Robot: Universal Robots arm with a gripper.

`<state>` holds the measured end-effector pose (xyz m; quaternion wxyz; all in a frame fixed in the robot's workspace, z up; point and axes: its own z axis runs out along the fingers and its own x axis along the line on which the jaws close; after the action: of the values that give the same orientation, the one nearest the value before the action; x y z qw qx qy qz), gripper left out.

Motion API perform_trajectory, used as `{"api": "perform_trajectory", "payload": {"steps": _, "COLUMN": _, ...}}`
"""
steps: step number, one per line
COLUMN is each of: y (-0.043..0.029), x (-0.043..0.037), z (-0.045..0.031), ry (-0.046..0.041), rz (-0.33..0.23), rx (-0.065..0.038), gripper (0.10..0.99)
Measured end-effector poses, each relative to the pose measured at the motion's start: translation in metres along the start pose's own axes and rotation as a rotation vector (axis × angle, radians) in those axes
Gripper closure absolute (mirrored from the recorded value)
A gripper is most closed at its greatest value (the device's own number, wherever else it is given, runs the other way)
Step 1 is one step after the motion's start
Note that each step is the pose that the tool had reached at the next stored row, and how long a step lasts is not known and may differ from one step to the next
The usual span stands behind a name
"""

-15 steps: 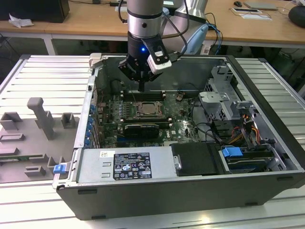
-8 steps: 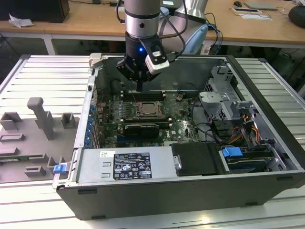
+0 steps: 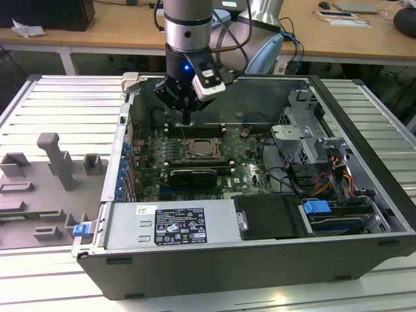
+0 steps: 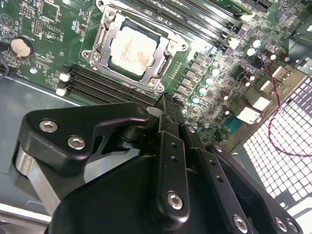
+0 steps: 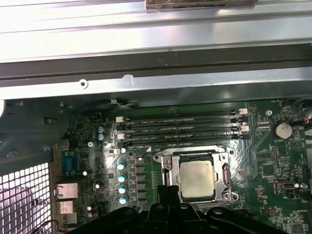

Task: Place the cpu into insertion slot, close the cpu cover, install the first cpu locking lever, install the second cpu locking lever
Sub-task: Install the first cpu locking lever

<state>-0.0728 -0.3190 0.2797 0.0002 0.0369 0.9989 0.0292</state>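
The cpu (image 3: 201, 149) (image 4: 130, 48) (image 5: 196, 178), with a silvery-beige top, lies flat in the insertion slot (image 3: 189, 156) on the green motherboard. The cpu cover (image 4: 165, 48) (image 5: 224, 176), a silver frame, lies down around it, and the chip shows through its window. I cannot tell how the locking levers stand. My gripper (image 3: 186, 118) (image 4: 165, 103) (image 5: 168, 191) hangs above the board over the socket's left edge. Its black fingers are shut together with nothing between them and touch nothing.
Long memory slots (image 5: 180, 127) run behind the socket, and a black graphics card (image 3: 192, 174) lies in front. The case walls (image 3: 364, 175), a power supply (image 3: 169, 224) and a drive cage (image 3: 305, 130) ring the board. A grey fixture tray (image 3: 45, 182) sits at the exterior view's left.
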Motion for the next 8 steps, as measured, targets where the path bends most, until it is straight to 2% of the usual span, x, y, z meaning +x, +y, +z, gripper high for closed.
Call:
{"api": "perform_trajectory", "payload": {"steps": 3, "y": -0.0002, "x": 0.0026, "z": 0.0001, "ry": -0.0001, "rz": 0.000, "rx": 0.000, "gripper": 0.980}}
{"api": "perform_trajectory", "payload": {"steps": 8, "y": -0.0014, "x": 0.0174, "z": 0.0021, "ry": -0.0048, "rz": -0.001, "rx": -0.001, "gripper": 0.980}}
